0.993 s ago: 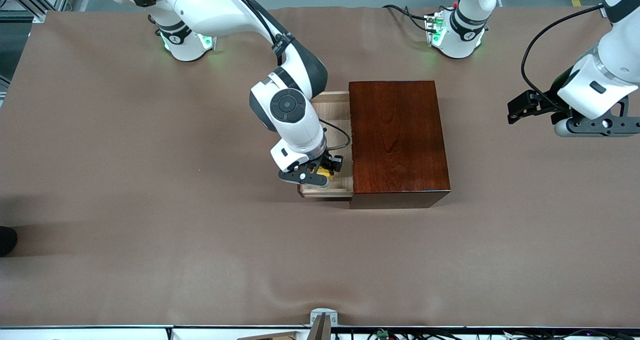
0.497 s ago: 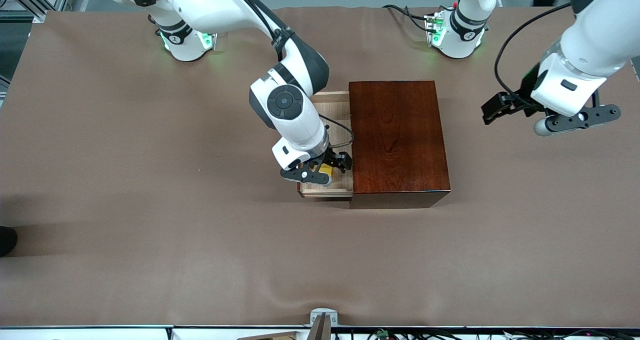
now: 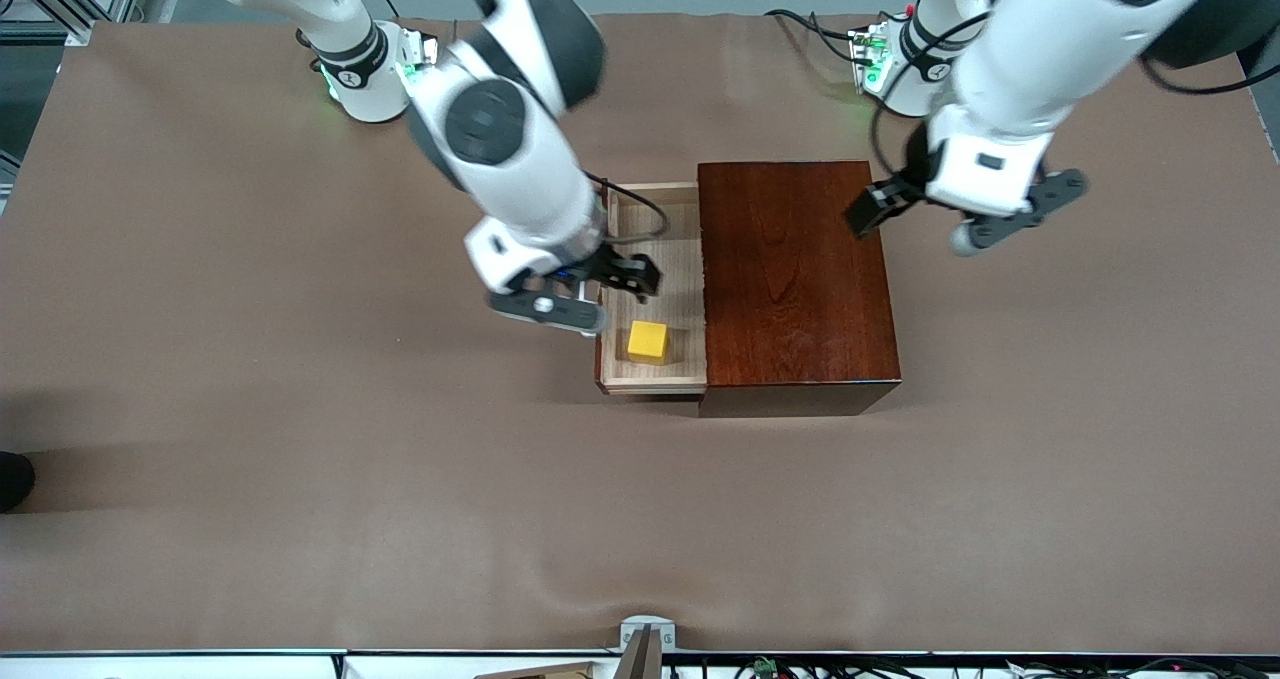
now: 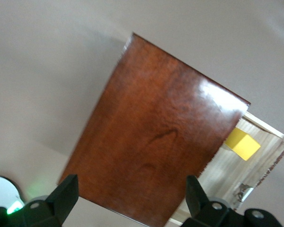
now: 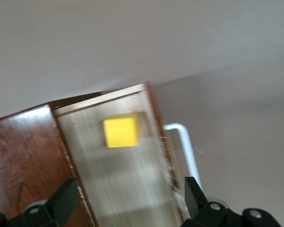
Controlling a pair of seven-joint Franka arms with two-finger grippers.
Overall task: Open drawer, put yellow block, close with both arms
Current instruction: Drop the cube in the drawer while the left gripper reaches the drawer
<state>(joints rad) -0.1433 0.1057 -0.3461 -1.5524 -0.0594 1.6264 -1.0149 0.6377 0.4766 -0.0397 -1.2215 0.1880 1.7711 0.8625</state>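
The drawer (image 3: 655, 259) stands pulled out of the reddish-brown box (image 3: 795, 279) toward the right arm's end of the table. The yellow block (image 3: 647, 342) lies in the drawer, at the end nearer the front camera. My right gripper (image 3: 548, 309) is open and empty, up over the drawer's front edge. Its wrist view shows the block (image 5: 121, 131), the pale tray (image 5: 128, 184) and the white handle (image 5: 184, 146) below the open gripper (image 5: 130, 196). My left gripper (image 3: 1005, 221) is open and empty, up by the box's edge at the left arm's end. Its wrist view shows the box top (image 4: 156, 132) and the block (image 4: 242, 144).
The brown table cover (image 3: 300, 409) lies flat all round the box. The two arm bases (image 3: 370, 79) (image 3: 915, 69) stand at the table's far edge. A small metal bracket (image 3: 645, 634) sits at the near edge.
My right gripper has let go of the yellow block, risen and drawn back toward its base; the block now rests in the drawer. My left arm has swung in to the box.
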